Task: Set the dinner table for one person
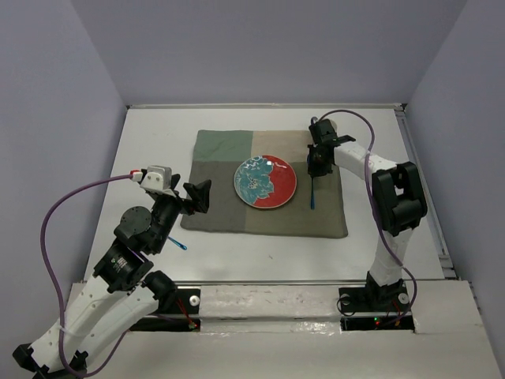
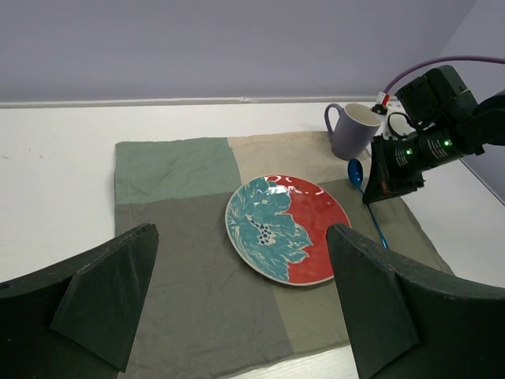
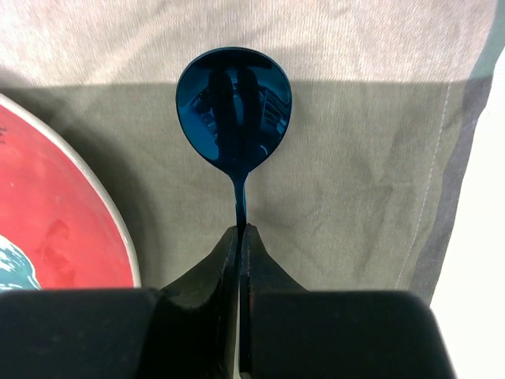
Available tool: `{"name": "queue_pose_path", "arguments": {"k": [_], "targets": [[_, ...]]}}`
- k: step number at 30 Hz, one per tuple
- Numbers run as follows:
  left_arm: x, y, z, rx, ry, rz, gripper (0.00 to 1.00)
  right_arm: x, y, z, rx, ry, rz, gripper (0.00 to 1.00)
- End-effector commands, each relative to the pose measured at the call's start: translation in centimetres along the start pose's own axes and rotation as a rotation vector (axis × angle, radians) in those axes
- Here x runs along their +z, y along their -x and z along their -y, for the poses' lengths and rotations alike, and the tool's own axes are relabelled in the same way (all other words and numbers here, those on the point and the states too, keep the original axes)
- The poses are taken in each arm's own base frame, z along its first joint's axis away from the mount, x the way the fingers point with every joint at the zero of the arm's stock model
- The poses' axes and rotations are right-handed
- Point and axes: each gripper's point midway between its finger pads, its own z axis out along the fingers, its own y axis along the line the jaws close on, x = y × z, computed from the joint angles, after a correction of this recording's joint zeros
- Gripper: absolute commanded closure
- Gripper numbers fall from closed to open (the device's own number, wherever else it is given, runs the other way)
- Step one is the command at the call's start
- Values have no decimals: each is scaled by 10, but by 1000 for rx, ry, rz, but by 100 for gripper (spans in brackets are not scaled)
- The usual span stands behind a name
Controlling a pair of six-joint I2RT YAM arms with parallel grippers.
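Observation:
A red and teal flowered plate sits in the middle of the green-and-beige cloth mat on the white dinner table. A blue spoon lies on the mat right of the plate, bowl pointing away. My right gripper is shut on its handle just below the bowl, as the right wrist view shows. My left gripper is open and empty above the mat's left edge, facing the plate. A lilac mug stands at the mat's far right corner.
A second blue utensil lies on the table by the left arm, partly hidden under it. Grey walls close in the table on three sides. A rail runs along the table's right edge.

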Motion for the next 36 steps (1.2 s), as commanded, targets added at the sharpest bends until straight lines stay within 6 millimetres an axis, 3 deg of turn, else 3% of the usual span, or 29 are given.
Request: {"name": "queue_pose_path", "arguments": {"k": [1, 7, 9, 10, 11, 12, 14, 16, 21, 24, 27, 31, 32, 35, 36], "targets": [[3, 9, 0, 1, -2, 40, 1, 2, 32, -3, 18, -17, 90, 100], [4, 7, 1, 4, -4, 34, 1, 12, 28, 6, 28, -71, 84, 100], [4, 7, 0, 5, -1, 36, 1, 11, 27, 6, 29, -70, 82, 96], [4, 7, 0, 6, 1, 33, 1, 9, 27, 6, 35, -65, 85, 88], [5, 6, 0, 5, 2, 32, 1, 9, 26, 6, 34, -66, 84, 87], [5, 6, -1, 7, 6, 30, 1, 5, 29, 4, 36, -54, 92, 78], [6, 5, -2, 7, 12, 28, 1, 0, 30, 3, 36, -45, 97, 72], [7, 4, -3, 8, 19, 27, 1, -10, 34, 0, 37, -19, 112, 56], [9, 3, -7, 10, 39, 22, 1, -33, 34, -12, 31, 51, 132, 52], [10, 2, -10, 11, 56, 22, 1, -55, 35, -30, 2, 114, 163, 50], [10, 3, -17, 10, 87, 28, 1, -81, 32, -59, -59, 191, 215, 49], [6, 8, -32, -4, 160, 55, 1, -108, 12, -116, -149, 362, 264, 49], [5, 10, -34, -9, 174, 64, 1, -120, 6, -144, -183, 433, 294, 49], [-3, 25, -47, -49, 250, 117, 1, -136, -21, -198, -263, 586, 295, 49], [-6, 31, -51, -63, 270, 133, 1, -152, -34, -232, -309, 677, 328, 49]]}}
